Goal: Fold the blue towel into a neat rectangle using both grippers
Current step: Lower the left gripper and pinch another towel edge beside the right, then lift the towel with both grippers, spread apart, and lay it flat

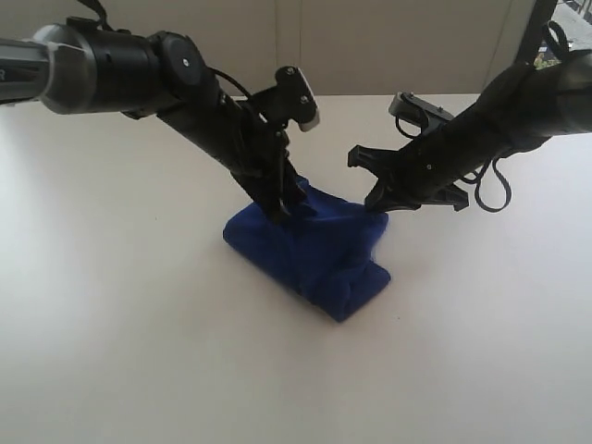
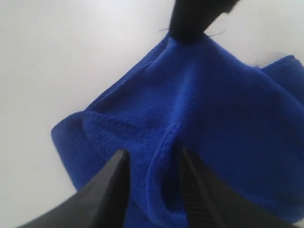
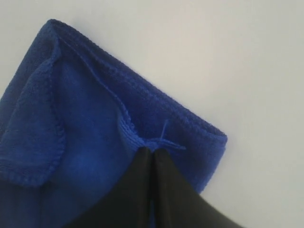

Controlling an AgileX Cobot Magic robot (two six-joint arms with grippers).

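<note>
While the right pincer [image 3: 152, 152] clamps the blue towel [image 1: 314, 252], the left pincer [image 2: 153, 152] stands open; fold judged half-done; left must regrip.

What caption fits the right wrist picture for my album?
Right claw pinched shut on the hem of a soft royal-blue plush towel on a white table.

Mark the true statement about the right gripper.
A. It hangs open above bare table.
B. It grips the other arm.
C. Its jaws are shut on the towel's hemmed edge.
C: in the right wrist view the right gripper has its jaws pressed together, pinching the stitched edge of the blue towel at their tips.
</note>
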